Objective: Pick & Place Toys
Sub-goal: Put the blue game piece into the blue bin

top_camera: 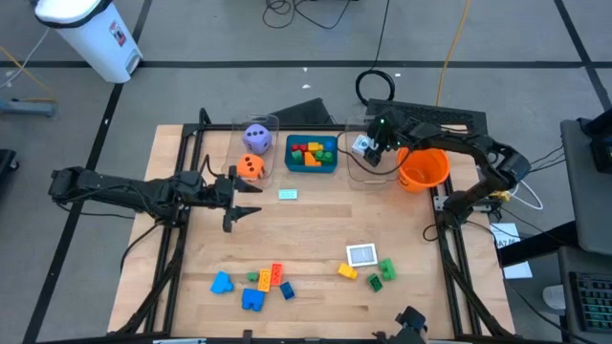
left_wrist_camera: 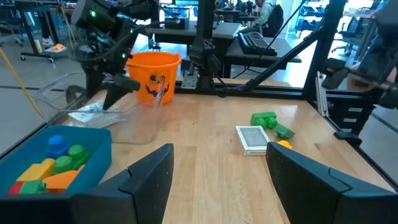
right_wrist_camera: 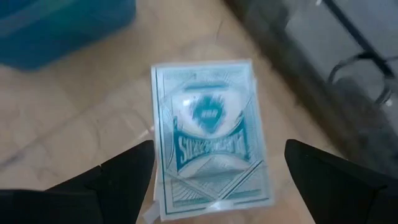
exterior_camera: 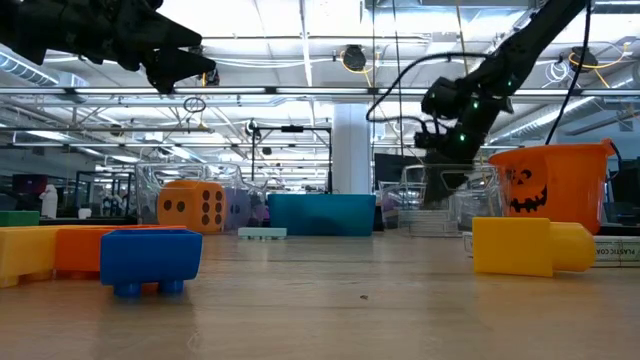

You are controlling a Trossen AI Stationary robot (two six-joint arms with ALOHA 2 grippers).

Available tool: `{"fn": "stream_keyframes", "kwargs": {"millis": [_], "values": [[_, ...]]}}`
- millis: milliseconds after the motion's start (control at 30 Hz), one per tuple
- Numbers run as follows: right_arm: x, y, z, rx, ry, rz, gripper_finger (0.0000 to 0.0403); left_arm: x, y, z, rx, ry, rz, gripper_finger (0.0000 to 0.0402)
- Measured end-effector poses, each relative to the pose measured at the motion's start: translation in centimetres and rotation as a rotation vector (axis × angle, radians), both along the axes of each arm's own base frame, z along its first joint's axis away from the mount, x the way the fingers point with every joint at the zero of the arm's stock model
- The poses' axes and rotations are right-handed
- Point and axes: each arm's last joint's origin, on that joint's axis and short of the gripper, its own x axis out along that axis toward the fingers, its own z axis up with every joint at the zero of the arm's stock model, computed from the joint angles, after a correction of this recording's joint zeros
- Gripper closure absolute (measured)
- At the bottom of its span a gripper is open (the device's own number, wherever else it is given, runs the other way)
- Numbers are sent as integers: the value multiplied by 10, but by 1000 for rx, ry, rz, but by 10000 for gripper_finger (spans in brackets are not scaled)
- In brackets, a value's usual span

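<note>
Wooden table [top_camera: 316, 229], far right: right gripper [right_wrist_camera: 214, 180] jaws wide, empty, over clear bin [top_camera: 368, 158]; card [right_wrist_camera: 208, 134] directly below, long axis running between the fingers; left gripper [top_camera: 251, 199] parked mid-left, open

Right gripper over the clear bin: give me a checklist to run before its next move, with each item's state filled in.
1. Right gripper fingers apart: ok, spread wide in its wrist view.
2. Picture card free of the fingers: ok, it lies between them, untouched.
3. Card resting flat inside the clear bin: cannot tell.
4. Orange bowl beside the bin upright: ok.
5. Left gripper out of the way: ok, open and empty over bare table.
6. Toys left to collect: not ok, bricks and another card remain on the table.
</note>
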Motion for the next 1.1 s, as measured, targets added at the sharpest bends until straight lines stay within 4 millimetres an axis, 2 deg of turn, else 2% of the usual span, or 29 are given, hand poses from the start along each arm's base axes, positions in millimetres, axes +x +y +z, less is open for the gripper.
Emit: {"fn": "stream_keyframes", "kwargs": {"millis": [133, 233, 367, 567, 733, 833, 967, 1100], "values": [[0, 3, 30, -51, -51, 10, 50, 0, 0, 0, 3, -2, 1, 144], [0, 13, 55, -119, -121, 34, 49, 0, 0, 0, 4, -1, 1, 144], [5, 34, 84, -201, -254, 90, 52, 0, 0, 0, -10, -1, 2, 144], [25, 79, 109, -140, -474, 310, 55, 0, 0, 0, -63, 1, 3, 144], [51, 125, 108, -118, -500, 516, 56, 0, -2, 0, -68, 5, -48, 144], [68, 152, 100, -93, -510, 628, 59, 0, -4, -1, -69, 16, -66, 144], [89, 185, 83, -86, -565, 754, 62, -1, -11, -6, -90, 66, -105, 144], [104, 212, 49, -63, -597, 837, 62, -5, -20, -17, -173, 192, -136, 144]]}}
